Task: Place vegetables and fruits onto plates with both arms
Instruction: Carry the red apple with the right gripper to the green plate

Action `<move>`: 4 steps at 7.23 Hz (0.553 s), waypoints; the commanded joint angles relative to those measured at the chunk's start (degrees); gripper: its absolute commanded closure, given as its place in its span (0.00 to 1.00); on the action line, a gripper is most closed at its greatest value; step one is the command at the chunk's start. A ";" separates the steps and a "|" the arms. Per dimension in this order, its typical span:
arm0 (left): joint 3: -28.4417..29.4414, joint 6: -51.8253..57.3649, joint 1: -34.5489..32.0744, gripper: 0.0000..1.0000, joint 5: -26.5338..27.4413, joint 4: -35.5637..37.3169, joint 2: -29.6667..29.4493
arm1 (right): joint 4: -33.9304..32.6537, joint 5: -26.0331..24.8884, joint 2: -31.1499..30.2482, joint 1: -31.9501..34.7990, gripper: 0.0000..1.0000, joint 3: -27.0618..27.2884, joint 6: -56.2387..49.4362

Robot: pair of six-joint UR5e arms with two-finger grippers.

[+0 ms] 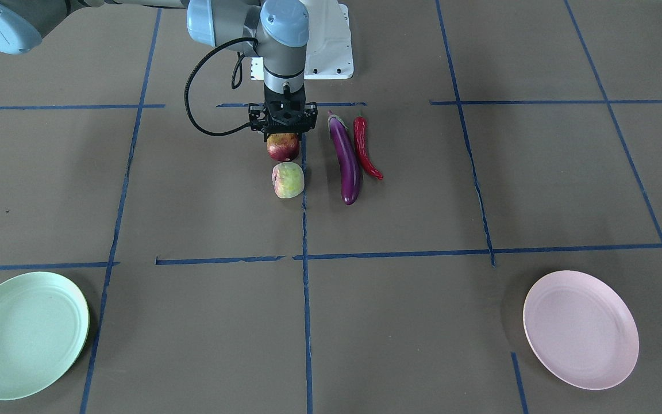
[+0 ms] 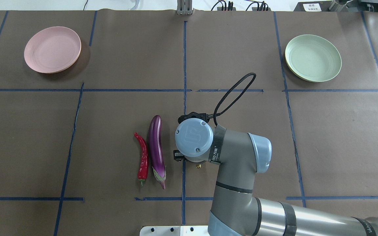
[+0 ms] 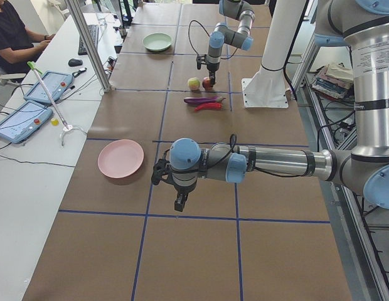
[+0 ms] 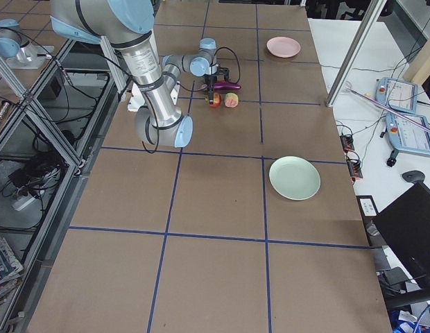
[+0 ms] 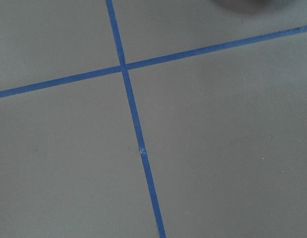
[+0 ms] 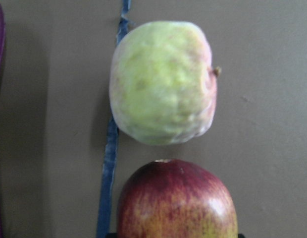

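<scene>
My right gripper (image 1: 283, 133) hangs straight down onto the top of the reddish apple (image 1: 283, 148), which rests on the table; its jaws look open around it. The apple (image 6: 178, 198) fills the bottom of the right wrist view, with the pale green fruit (image 6: 163, 82) just beyond it. This green fruit (image 1: 288, 180) touches the tape line. The purple eggplant (image 1: 347, 164) and red chili (image 1: 364, 148) lie side by side nearby. The green plate (image 1: 23, 336) and pink plate (image 1: 581, 329) are bare. My left gripper (image 3: 180, 202) hovers near the pink plate; I cannot tell its state.
Blue tape lines (image 5: 138, 148) divide the brown table. The white base block (image 1: 331, 46) stands behind the fruits. A black cable (image 1: 193, 109) loops beside my right wrist. A person (image 3: 12, 37) sits at a side desk with tablets.
</scene>
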 commanded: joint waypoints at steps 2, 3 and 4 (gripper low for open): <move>-0.18 -0.52 0.00 0.00 -0.03 0.00 0.00 | -0.60 3.66 -12.61 6.77 1.00 13.99 -2.64; -0.09 -0.53 0.00 0.00 -0.03 0.00 0.00 | -0.51 3.85 -17.71 9.66 1.00 16.73 -8.15; -0.09 -0.53 0.00 0.00 -0.03 0.00 0.00 | -0.77 3.68 -18.11 14.65 1.00 14.84 -14.47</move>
